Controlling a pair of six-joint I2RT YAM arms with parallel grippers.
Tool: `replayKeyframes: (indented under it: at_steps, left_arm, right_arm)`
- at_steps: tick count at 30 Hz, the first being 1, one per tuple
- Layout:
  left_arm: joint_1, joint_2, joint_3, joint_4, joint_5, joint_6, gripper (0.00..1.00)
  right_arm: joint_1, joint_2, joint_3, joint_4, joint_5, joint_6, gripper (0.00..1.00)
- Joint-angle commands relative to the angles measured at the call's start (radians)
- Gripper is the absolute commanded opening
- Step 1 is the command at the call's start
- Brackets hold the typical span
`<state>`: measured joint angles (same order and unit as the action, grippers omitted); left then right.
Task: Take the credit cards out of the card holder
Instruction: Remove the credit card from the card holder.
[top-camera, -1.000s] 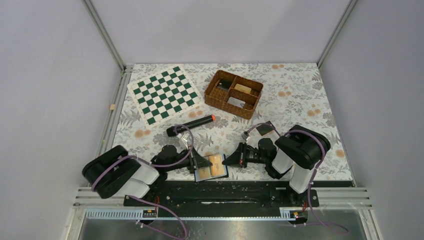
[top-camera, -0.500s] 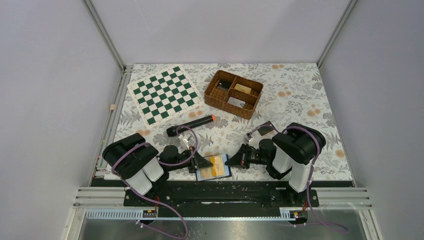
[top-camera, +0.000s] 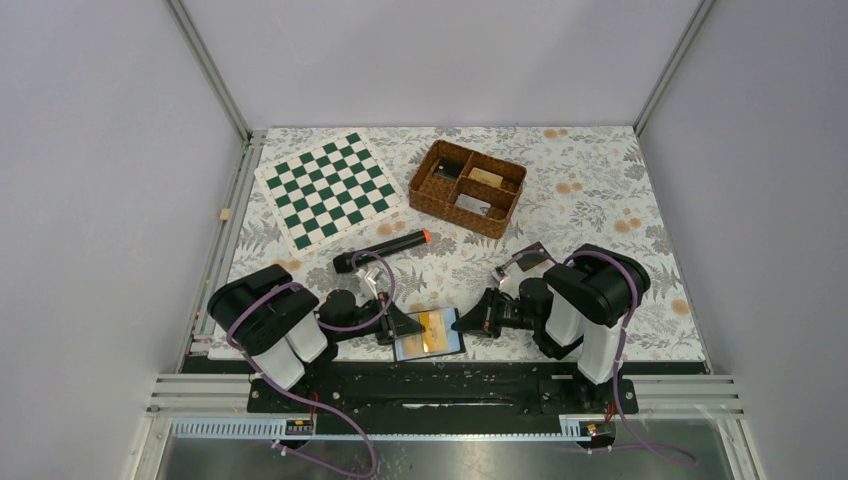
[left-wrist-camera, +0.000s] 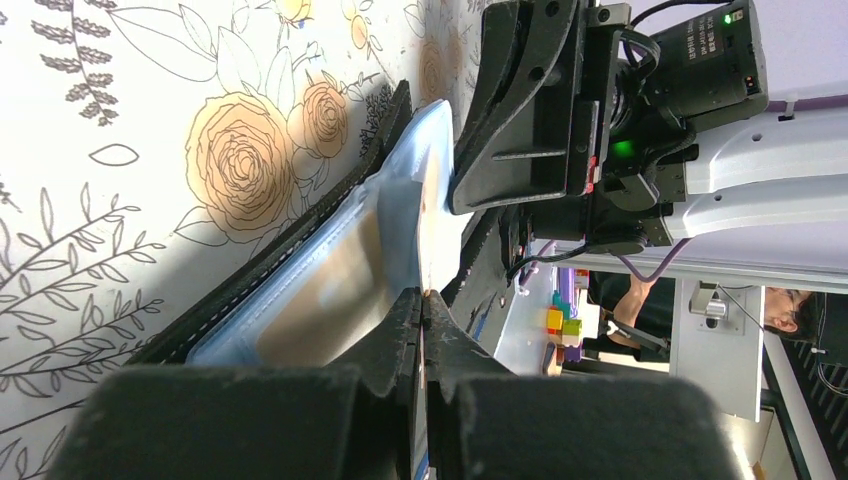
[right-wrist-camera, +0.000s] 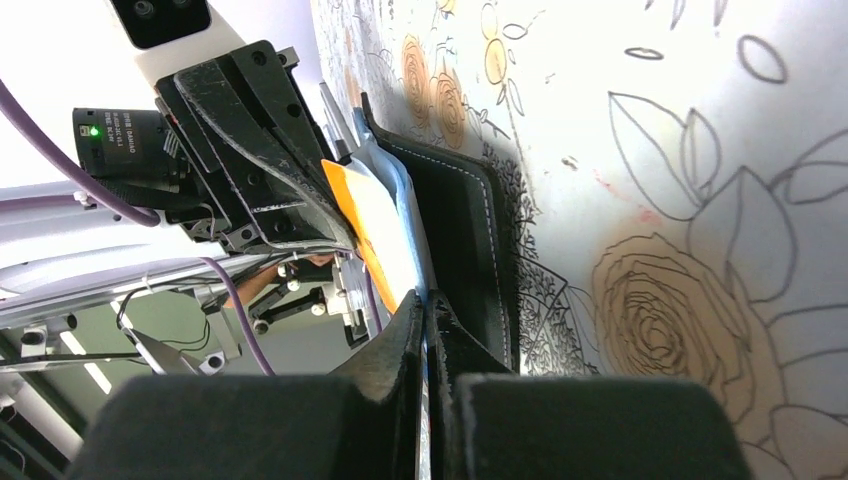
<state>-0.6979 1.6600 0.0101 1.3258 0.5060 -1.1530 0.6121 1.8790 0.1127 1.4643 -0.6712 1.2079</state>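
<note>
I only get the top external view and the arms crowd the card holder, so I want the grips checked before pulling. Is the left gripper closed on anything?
Observer: In the left wrist view the left gripper is shut on a thin pale edge, apparently the orange card seen edge-on.
Operator: And the right?
Observer: Its wrist view shows the right gripper shut at the edge of the card holder, black cover lying flat.
Operator: Card free yet?
Observer: It leans on the blue-grey panel; its near end is hidden behind the right fingers.
</note>
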Motion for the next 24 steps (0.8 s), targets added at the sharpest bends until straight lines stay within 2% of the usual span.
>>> replayKeyframes:
  at_steps: [1, 6, 13, 19, 22, 24]
  left_arm:
    - [0.021, -0.018, -0.092, 0.089, 0.016, 0.012, 0.0]
    - [0.03, -0.045, -0.089, 0.018, 0.007, 0.025, 0.0]
    - [0.041, -0.012, -0.101, 0.024, 0.005, 0.023, 0.0]
    - [0.055, 0.054, -0.116, 0.092, 0.019, 0.008, 0.0]
    - [0.063, 0.07, -0.118, 0.092, 0.022, 0.016, 0.0]
    - [0.066, 0.074, -0.12, 0.098, 0.03, 0.013, 0.0]
  right_arm:
    - [-0.014, 0.008, -0.017, 0.034, 0.025, -0.018, 0.0]
    - [-0.017, 0.004, -0.021, 0.031, 0.041, -0.004, 0.03]
    - [-0.02, 0.041, -0.015, 0.031, 0.056, 0.011, 0.07]
    - [-0.025, 0.006, -0.036, 0.025, 0.091, 0.029, 0.24]
    - [-0.028, -0.027, -0.045, 0.011, 0.1, 0.046, 0.4]
    - [-0.028, -0.036, -0.046, 0.011, 0.107, 0.067, 0.44]
